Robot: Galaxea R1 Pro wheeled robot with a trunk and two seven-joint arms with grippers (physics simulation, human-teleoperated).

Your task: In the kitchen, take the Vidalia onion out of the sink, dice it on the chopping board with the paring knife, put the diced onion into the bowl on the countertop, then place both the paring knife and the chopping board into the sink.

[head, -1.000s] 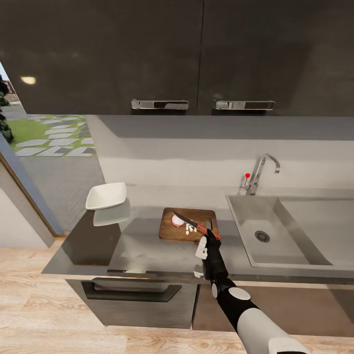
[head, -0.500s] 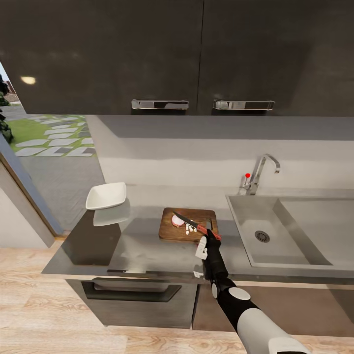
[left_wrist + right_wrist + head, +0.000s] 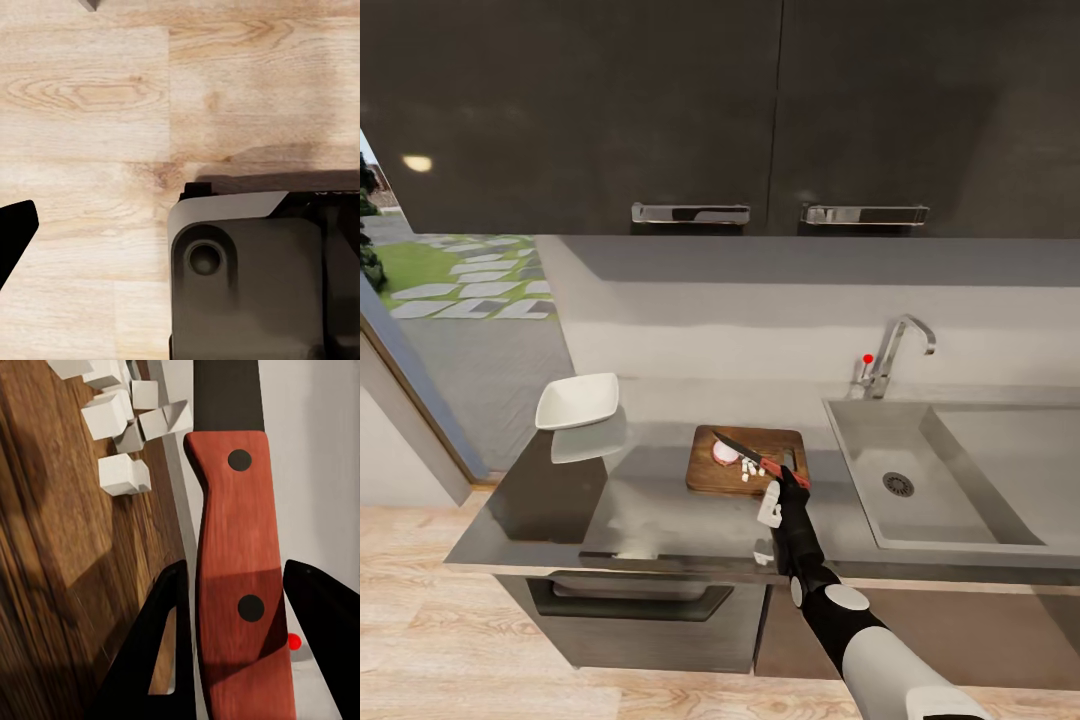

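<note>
Right gripper (image 3: 785, 478) is clamping the paring knife (image 3: 755, 458) over the chopping board (image 3: 747, 460); probably worth keeping the blade level while dicing the onion (image 3: 726, 453).

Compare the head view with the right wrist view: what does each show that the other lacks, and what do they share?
Head view: the white bowl on the countertop, the sink with its faucet, and a pink onion piece.
Right wrist view: two dark rivets on the red handle.
Shared: the paring knife in the right gripper, the chopping board and white diced onion.
</note>
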